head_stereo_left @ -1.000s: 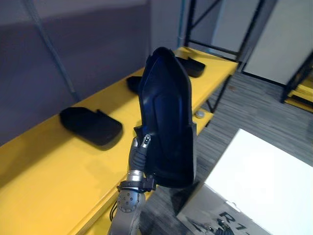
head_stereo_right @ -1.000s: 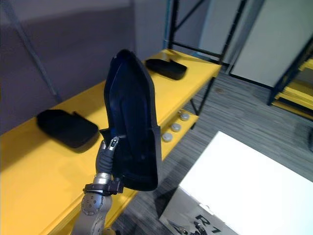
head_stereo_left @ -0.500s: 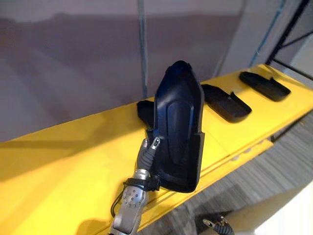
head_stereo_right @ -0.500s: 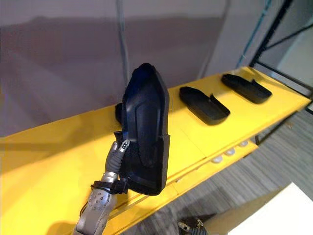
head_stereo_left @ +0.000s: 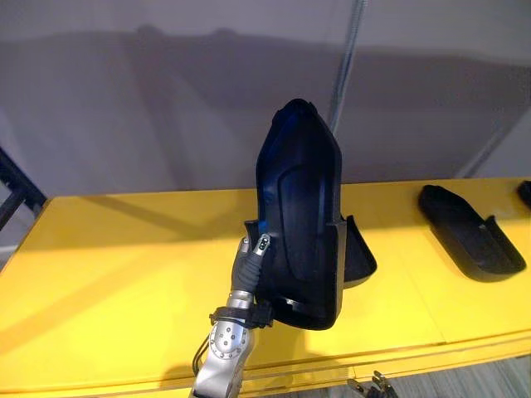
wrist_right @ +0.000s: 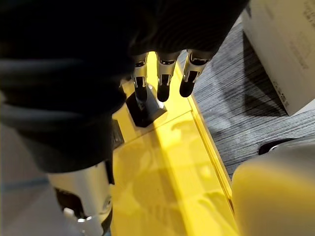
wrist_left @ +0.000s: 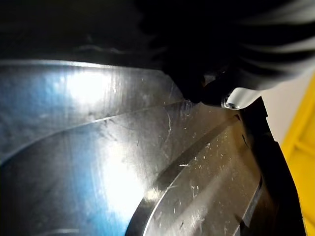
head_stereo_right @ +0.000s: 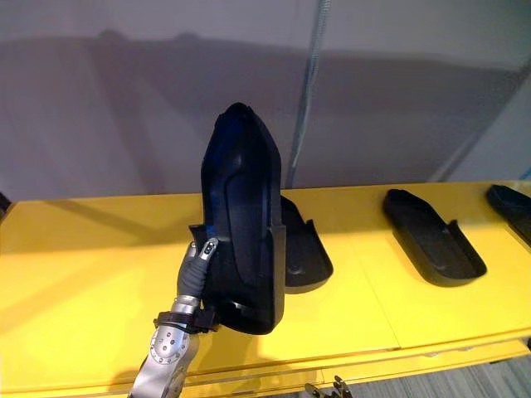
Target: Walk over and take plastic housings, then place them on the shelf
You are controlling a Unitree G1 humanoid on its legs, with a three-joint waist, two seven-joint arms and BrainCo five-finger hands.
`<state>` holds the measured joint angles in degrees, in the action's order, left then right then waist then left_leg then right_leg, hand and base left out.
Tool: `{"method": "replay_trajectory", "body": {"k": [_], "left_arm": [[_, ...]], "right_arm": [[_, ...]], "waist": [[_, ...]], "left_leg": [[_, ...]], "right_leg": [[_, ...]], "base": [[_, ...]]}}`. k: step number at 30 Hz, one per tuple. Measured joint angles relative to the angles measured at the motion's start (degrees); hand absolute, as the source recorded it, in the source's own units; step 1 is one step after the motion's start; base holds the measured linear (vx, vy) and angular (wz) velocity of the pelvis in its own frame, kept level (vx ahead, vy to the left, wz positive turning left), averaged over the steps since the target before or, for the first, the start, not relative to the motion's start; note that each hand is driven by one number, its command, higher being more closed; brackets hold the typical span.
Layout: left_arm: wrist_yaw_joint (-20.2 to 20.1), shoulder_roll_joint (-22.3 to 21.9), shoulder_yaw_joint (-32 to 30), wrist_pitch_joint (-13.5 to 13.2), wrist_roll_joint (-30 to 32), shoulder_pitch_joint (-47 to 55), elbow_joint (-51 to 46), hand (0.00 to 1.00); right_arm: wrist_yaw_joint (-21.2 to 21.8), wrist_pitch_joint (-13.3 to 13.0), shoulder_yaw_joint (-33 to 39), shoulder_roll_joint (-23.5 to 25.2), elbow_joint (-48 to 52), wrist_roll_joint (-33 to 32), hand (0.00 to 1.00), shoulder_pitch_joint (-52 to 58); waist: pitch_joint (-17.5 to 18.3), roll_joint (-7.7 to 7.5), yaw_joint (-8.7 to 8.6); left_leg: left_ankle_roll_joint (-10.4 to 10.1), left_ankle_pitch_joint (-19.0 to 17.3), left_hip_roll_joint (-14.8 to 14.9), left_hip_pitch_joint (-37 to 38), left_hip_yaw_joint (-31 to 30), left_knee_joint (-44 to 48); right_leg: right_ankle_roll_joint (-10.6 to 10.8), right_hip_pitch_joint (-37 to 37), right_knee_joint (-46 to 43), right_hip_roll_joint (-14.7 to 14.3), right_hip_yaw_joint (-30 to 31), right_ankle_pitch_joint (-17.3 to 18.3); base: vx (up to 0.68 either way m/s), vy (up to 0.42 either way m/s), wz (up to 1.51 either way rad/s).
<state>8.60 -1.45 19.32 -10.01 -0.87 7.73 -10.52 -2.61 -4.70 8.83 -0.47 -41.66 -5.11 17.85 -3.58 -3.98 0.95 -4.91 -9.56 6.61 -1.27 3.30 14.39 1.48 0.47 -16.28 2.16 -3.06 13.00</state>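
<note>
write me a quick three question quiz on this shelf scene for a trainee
1. Which robot hand grips the upright black housing?
2. True or false: the held housing lies flat on the yellow shelf.
3. The other housings on the shelf lie: A) to the held one's left, B) to its right, C) on the floor.
Key: 1. The left robot hand; the right robot hand hangs open, holding nothing. 2. False. 3. B.
</note>
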Motion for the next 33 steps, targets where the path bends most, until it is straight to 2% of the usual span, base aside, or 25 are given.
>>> {"method": "replay_trajectory", "body": {"k": [3,4,5,6,7,8,9,10,11,12,13,14,15,17,18,19,20,21,22,23,24,25,28,32,33], "left_arm": [[0.5,0.0,-0.5,0.0,0.0,0.3,-0.8,1.0],[0.9,-0.1,-1.4,-0.1,0.0,0.5,-1.5,1.0],[1.2,-0.1,-2.0,-0.2,0.0,0.4,-1.6,1.0],[1.3,0.0,-2.7,-0.2,0.0,0.5,-1.5,1.0],[1.7,0.0,-3.0,-0.2,0.0,0.5,-1.1,1.0],[2.2,0.0,-3.2,-0.2,0.0,0.5,-0.9,1.0],[2.5,-0.3,-3.2,-0.2,0.0,0.6,-0.7,1.0],[2.6,-0.3,-3.2,-0.3,0.0,0.5,-0.7,1.0],[2.8,-0.8,-3.2,-0.6,0.0,0.4,-0.7,1.0],[3.0,-0.6,-3.3,-0.6,0.0,-0.1,-0.3,1.0],[3.0,0.1,-3.2,-0.6,0.0,-0.9,0.3,1.0],[3.4,1.6,-3.4,-0.6,-0.1,-2.2,1.3,1.0],[3.7,3.0,-4.1,-0.6,-0.2,-2.5,2.0,1.0],[3.9,4.5,-4.6,-0.6,-0.1,-2.5,2.3,1.0],[4.0,4.4,-4.5,-0.6,-0.1,-2.3,2.3,1.0],[4.0,3.9,-4.5,-0.6,-0.1,-2.2,2.1,1.0],[4.0,3.8,-4.5,-0.6,0.0,-2.3,2.0,1.0],[4.1,3.6,-4.7,-0.5,0.0,-2.2,2.3,1.0],[4.0,2.9,-4.7,-0.4,0.2,-1.6,2.3,1.0],[4.0,2.7,-4.7,-0.4,0.3,-1.4,2.3,1.0],[3.9,1.5,-4.7,-0.4,0.6,-0.6,2.1,1.0],[3.8,0.3,-4.5,-0.4,1.2,-0.1,2.1,1.0],[3.2,0.1,-4.7,0.0,2.8,-0.1,2.2,1.0],[2.5,0.5,-5.7,0.6,3.4,0.4,2.2,1.0],[2.4,0.7,-5.8,0.6,3.7,1.1,2.2,1.0]], "right_arm": [[-0.2,0.0,0.0,0.4,-0.3,0.1,0.0,-0.7],[-0.4,-0.1,0.0,0.4,-1.5,0.2,0.0,-2.1],[-0.5,-0.2,0.0,0.3,-3.2,0.2,0.0,-3.5],[-0.7,-0.2,0.2,0.1,-5.3,0.4,0.0,-5.2],[-0.8,-0.2,0.2,-0.2,-6.2,1.5,0.0,-5.8],[-0.8,-0.2,0.2,-0.5,-6.8,1.6,0.0,-5.9],[-0.8,-0.2,0.2,-2.1,-8.2,2.5,0.0,-6.2],[-0.8,-0.2,0.2,-2.2,-8.7,2.6,0.0,-6.3],[-0.9,-0.2,0.4,-3.4,-9.5,2.6,0.0,-6.5],[-0.9,-0.2,1.6,-3.6,-10.4,2.6,0.0,-7.1],[-1.0,-0.1,2.0,-2.9,-11.0,2.6,0.0,-7.3],[-1.2,0.0,2.7,-1.6,-11.6,2.5,0.0,-7.7],[-1.2,0.0,2.4,-1.3,-11.7,2.5,0.0,-8.4],[-1.2,0.0,1.8,-0.6,-11.1,2.5,0.0,-9.3],[-1.2,0.0,0.3,-0.4,-10.5,2.5,0.0,-9.3],[-1.0,0.0,-0.1,-0.2,-10.1,2.5,0.0,-9.3],[-0.8,0.0,-0.1,0.3,-10.0,2.5,0.0,-9.4],[-0.7,0.1,-0.2,1.2,-8.7,2.5,0.0,-8.9],[-0.7,0.1,0.0,1.4,-7.3,2.4,0.0,-7.7],[-0.7,0.1,0.0,1.4,-7.2,2.4,0.0,-7.5],[-0.7,0.1,0.1,1.0,-6.8,1.9,0.0,-6.9],[-0.7,0.1,0.0,0.5,-6.9,1.8,0.0,-6.9],[-0.6,0.1,0.0,0.5,-7.1,1.3,0.0,-7.0],[-0.6,0.1,0.4,0.5,-7.1,1.1,0.0,-6.6],[-0.6,0.1,0.6,0.6,-7.2,1.1,0.0,-6.6]], "waist": [[-0.5,-0.79,0.66],[-0.8,-1.33,0.86],[-0.9,-1.26,0.63],[-1.0,-1.35,0.31],[-1.1,-1.6,-0.22],[-1.1,-1.57,-0.58],[-0.4,-0.28,-1.59],[-0.2,0.14,-1.79],[0.6,2.25,-2.56],[1.0,2.93,-3.49],[0.7,1.82,-3.75],[-0.5,-0.03,-3.46],[-0.9,-0.59,-3.44],[-1.5,-0.58,-3.01],[-1.4,-0.67,-2.07],[-1.4,-0.54,-1.85],[-1.8,-0.28,-1.89],[-1.9,-0.8,-2.04],[-1.8,-1.08,-2.16],[-1.7,-1.13,-2.18],[-1.3,-1.18,-2.18],[-0.6,-1.24,-2.13],[-0.4,-1.41,-2.97],[0.2,-2.38,-2.94],[1.0,-2.32,-2.9]], "left_leg": [[0.0,0.0,0.1,-2.8,0.9,2.8],[0.9,-1.0,0.8,-4.3,3.8,4.9],[2.9,-2.2,3.4,-5.7,8.3,7.9],[4.1,-3.0,7.1,-6.7,12.6,11.7],[4.3,-2.9,9.8,-7.0,14.4,13.0],[4.4,-2.5,10.6,-6.9,14.5,12.7],[4.4,-0.9,12.7,-7.1,13.6,10.8],[4.2,-0.2,13.1,-7.1,13.3,10.0],[2.9,4.1,13.9,-7.1,11.5,6.6],[-3.9,2.1,12.1,-6.9,10.7,4.0],[-4.5,1.9,10.7,-6.9,10.6,3.4],[-4.1,1.8,8.3,-7.5,10.6,4.0],[-2.8,1.0,7.5,-9.0,10.5,6.1],[-1.1,-0.2,7.4,-11.1,10.8,9.8],[-0.1,-1.0,7.3,-11.4,11.9,10.8],[0.8,-2.1,7.1,-10.7,13.1,10.1],[1.1,-2.7,6.8,-10.3,13.7,9.6],[1.8,-2.9,6.0,-9.6,13.8,9.6],[3.0,-3.2,3.8,-8.2,13.6,8.5],[3.2,-3.1,3.3,-8.0,13.6,8.2],[3.7,-2.8,1.0,-7.5,13.6,6.8],[3.6,-2.7,-0.9,-7.8,13.3,5.7],[3.3,-0.9,-2.7,-9.3,10.9,5.5],[2.4,0.1,-2.2,-6.0,9.5,3.4],[2.0,0.8,-1.5,-4.7,9.3,1.6]], "right_leg": [[-0.4,0.0,-0.1,0.8,-3.1,-0.3],[-0.6,-0.2,-0.1,1.6,-4.1,-0.4],[-0.6,-0.3,-0.1,1.8,-4.6,-0.4],[-0.6,-0.3,-0.1,2.6,-5.1,-0.4],[-0.6,-0.3,-0.1,4.5,-5.5,-0.4],[-0.5,-0.3,0.1,5.3,-5.6,-0.4],[1.2,-0.3,1.8,6.6,-5.8,-1.3],[1.6,-0.3,2.3,6.8,-5.9,-1.6],[3.8,-0.3,4.2,7.0,-6.1,-2.8],[6.2,-0.3,5.9,8.2,-6.3,-4.3],[7.1,-0.4,6.3,9.8,-6.6,-5.2],[7.4,-0.5,7.2,12.1,-6.4,-7.6],[7.3,-1.0,7.7,12.8,-6.0,-10.5],[6.1,-1.9,7.5,13.0,-4.8,-15.2],[4.1,-3.3,6.4,13.0,-3.4,-17.4],[3.6,-3.8,5.6,12.8,-1.6,-18.1],[5.4,-4.7,2.9,12.6,0.4,-16.3],[8.3,-7.0,-6.4,10.1,6.2,-9.5],[8.6,-7.9,-15.1,5.3,10.0,-2.1],[8.5,-8.0,-16.1,4.5,10.3,-0.8],[6.1,-8.0,-17.1,2.8,10.0,3.0],[3.5,-7.4,-14.7,3.4,10.1,4.9],[2.8,-2.2,-4.9,4.7,10.3,6.3],[2.4,1.1,-4.1,3.3,10.0,5.6],[2.2,1.5,-3.8,2.4,10.1,4.3]], "base": [[-0.01,0.042,0.7],[-0.04,0.071,0.34],[-0.04,0.086,0.31],[-0.01,0.119,0.25],[0.0,0.153,0.2],[-0.01,0.256,0.23],[-0.01,0.266,0.15],[0.01,0.41,0.13],[0.04,0.52,0.17],[0.06,0.542,0.29],[0.03,0.621,0.35],[-0.01,0.469,0.25],[-0.03,0.455,0.12],[-0.06,0.443,-0.05],[-0.07,0.461,-0.19],[-0.06,0.291,-0.2],[-0.07,0.21,-0.07],[-0.11,0.178,0.1],[-0.12,0.127,0.16],[-0.09,0.045,0.25],[-0.02,0.025,0.24],[0.04,0.015,0.3],[0.07,-0.058,0.46],[0.07,-0.095,0.19],[0.08,-0.094,0.01]]}}
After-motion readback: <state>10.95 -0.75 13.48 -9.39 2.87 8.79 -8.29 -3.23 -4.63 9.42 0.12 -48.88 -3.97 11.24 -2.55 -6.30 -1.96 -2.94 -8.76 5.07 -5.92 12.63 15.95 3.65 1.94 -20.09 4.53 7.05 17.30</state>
